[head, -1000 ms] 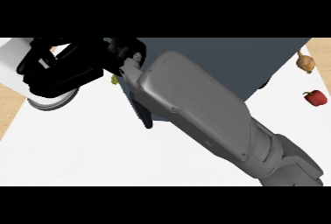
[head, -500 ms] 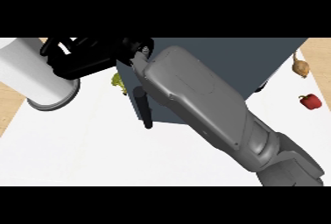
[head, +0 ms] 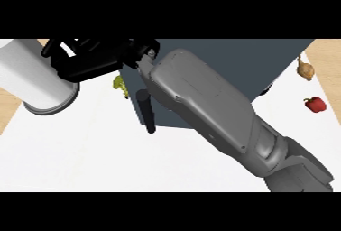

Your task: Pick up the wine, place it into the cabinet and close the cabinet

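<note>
Right hand [head: 93, 61] fingers curled, beside white cylinder [head: 33, 79], dark cabinet [head: 233, 63] behind

Red pepper [head: 315, 104] near onion [head: 306, 69].

Pepper [head: 315, 104] right of cabinet [head: 266, 63].

Bright even light; faint shadows; no glare.
</note>
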Tool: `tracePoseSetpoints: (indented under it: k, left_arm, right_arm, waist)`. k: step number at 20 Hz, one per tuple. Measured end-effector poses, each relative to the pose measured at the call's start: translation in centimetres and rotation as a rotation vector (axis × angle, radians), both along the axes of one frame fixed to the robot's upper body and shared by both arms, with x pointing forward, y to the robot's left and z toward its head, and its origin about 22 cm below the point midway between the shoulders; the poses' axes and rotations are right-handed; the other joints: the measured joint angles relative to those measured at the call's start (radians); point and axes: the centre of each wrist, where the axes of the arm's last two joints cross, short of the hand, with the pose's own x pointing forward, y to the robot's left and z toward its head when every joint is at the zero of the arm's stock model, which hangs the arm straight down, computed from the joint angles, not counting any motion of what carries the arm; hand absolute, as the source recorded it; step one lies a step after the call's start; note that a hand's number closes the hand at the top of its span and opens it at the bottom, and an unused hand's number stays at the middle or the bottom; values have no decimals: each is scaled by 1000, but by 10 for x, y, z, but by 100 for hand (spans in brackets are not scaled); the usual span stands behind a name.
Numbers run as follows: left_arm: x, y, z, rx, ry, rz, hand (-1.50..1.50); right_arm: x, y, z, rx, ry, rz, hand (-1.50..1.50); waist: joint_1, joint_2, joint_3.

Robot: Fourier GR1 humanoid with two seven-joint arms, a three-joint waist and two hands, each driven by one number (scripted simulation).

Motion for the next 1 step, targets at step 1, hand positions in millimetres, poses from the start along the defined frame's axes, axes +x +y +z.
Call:
tracePoseSetpoints:
  k: [1]
  left_arm:
    - [0,-2,0,-3,2,-7,-150]
  right_arm:
    - [0,1,0,2,-5,5,150]
  waist:
    - [-4,1,-2]
